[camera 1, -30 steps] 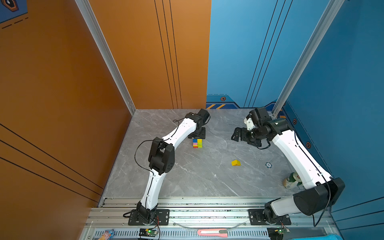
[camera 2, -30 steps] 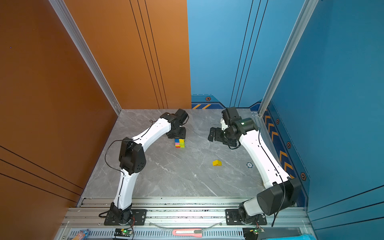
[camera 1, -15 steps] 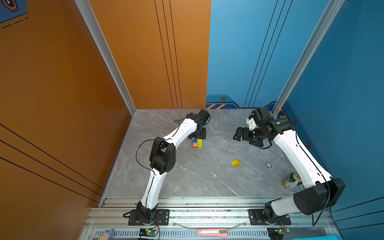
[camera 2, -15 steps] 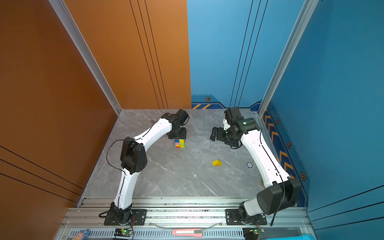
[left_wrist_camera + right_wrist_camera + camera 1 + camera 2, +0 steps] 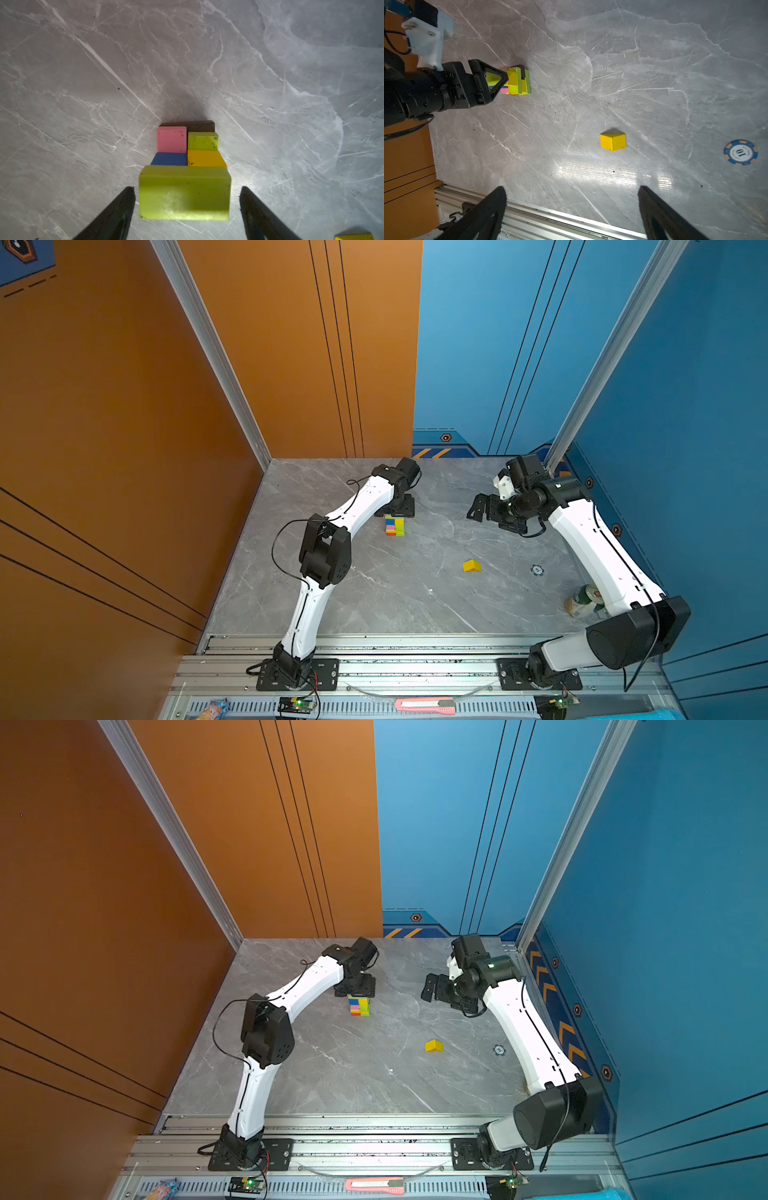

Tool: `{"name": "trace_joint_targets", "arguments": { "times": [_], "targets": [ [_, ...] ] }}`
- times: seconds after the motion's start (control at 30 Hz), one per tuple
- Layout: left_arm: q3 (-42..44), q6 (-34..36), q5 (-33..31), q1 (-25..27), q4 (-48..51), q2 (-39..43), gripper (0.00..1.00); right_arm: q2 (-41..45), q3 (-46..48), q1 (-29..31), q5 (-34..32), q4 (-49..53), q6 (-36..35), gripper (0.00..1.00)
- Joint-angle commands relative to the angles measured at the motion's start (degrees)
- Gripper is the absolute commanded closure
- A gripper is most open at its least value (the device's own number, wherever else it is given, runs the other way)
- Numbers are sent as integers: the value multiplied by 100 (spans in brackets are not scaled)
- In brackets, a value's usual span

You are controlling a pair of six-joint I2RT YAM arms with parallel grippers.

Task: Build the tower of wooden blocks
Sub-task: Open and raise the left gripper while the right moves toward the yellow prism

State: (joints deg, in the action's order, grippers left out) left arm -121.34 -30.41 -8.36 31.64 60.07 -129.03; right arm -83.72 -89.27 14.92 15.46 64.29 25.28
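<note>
On the table (image 5: 374, 593), the yellow prism (image 5: 471, 566) looks light and rigid: grip its flat ends; left claw (image 5: 186, 188), right claw (image 5: 571, 187) spread.

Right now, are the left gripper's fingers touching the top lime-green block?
Apart. The left wrist view shows table between each finger and the lime-green block.
</note>
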Motion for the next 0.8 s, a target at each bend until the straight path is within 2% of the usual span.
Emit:
{"name": "trace_joint_targets", "arguments": {
  "times": [0.0,0.27,0.3,0.47,0.6,0.77],
  "targets": [
    [-304,48,-38,35,147,187,18,57,57,-32,90,-75,-102,0],
    [-458,99,-250,18,153,806,15,160,252,-32,-47,-75,13,0],
    [-416,100,-304,11,149,956,10,178,311,-29,-61,-83,34,0],
    [20,123,-683,46,136,1778,8,302,653,-37,-348,-110,277,0],
    [816,116,-1085,169,42,2690,7,365,1008,-38,-570,-110,406,0],
    [2598,67,-1185,243,-713,4074,4,369,1410,25,-643,-198,615,0]
  ]
}}
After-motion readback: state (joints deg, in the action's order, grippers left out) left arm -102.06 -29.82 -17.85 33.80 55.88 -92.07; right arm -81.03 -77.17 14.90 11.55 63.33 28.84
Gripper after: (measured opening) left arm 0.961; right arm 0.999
